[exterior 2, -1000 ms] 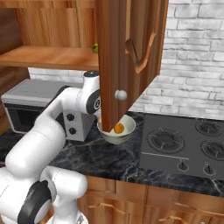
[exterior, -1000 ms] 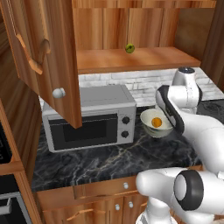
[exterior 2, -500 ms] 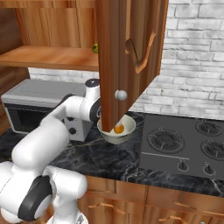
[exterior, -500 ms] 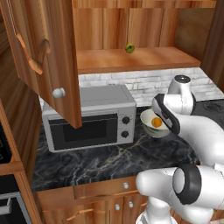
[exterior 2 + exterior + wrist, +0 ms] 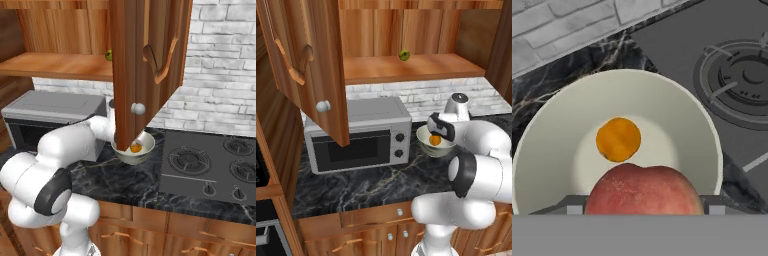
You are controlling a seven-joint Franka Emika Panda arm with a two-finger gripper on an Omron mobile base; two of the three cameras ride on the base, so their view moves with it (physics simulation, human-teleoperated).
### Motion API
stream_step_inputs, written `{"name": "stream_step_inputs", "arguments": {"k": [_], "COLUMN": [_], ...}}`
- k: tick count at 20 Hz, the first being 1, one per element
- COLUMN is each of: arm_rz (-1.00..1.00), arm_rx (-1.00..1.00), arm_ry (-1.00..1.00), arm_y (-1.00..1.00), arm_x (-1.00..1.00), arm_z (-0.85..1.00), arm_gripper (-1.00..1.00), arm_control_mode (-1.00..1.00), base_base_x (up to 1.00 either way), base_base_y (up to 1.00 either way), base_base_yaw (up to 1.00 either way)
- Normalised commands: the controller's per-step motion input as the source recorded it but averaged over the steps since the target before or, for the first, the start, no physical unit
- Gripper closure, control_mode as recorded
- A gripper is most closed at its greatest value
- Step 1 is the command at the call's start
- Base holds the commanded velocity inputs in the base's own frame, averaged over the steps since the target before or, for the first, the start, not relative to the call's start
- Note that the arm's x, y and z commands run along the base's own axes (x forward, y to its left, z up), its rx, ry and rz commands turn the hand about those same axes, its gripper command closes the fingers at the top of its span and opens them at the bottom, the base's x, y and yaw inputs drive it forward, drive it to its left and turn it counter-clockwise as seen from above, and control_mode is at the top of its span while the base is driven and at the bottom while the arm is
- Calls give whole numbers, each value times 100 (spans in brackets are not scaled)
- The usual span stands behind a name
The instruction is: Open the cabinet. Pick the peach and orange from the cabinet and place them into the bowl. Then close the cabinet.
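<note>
Peach (image 5: 644,190), reddish and pale, sits at the bottom of the hand view between the finger tips, so the gripper (image 5: 643,209) is closed on it, directly above the bowl (image 5: 562,125). Down in the bowl's bottom lies the orange (image 5: 618,139), apart from the fruit held over it. From the left base view the bowl (image 5: 425,138) stands on the dark marble counter (image 5: 366,180) just right of the grey microwave (image 5: 356,132), with the orange (image 5: 434,140) visible inside and the gripper (image 5: 440,128) hanging over its rim. In the right base view the bowl (image 5: 145,148) is partly hidden behind the open right door (image 5: 145,65), near the stove (image 5: 210,167). The cabinet (image 5: 406,35) stands open, its left door (image 5: 303,65) swung wide, and a small green-yellow fruit (image 5: 404,55) rests on the shelf (image 5: 411,68). White brick wall (image 5: 557,25) runs behind the counter.
</note>
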Motion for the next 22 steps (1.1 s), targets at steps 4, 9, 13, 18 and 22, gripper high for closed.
{"name": "stream_step_inputs", "arguments": {"k": [4,9,13,18,22], "arm_rz": [0,0,0,0,0], "arm_rx": [-2,-1,0,-1,-1], "arm_ry": [-6,-1,-2,-7,-17], "arm_y": [-11,0,0,1,0], "arm_x": [39,8,0,-1,-84], "arm_z": [-29,0,50,72,94], "arm_gripper": [-100,-100,-100,-100,-100], "arm_control_mode": [-100,-100,-100,-100,-100], "base_base_x": [0,0,0,0,0], "base_base_y": [0,0,0,0,0], "base_base_yaw": [0,0,0,0,0]}}
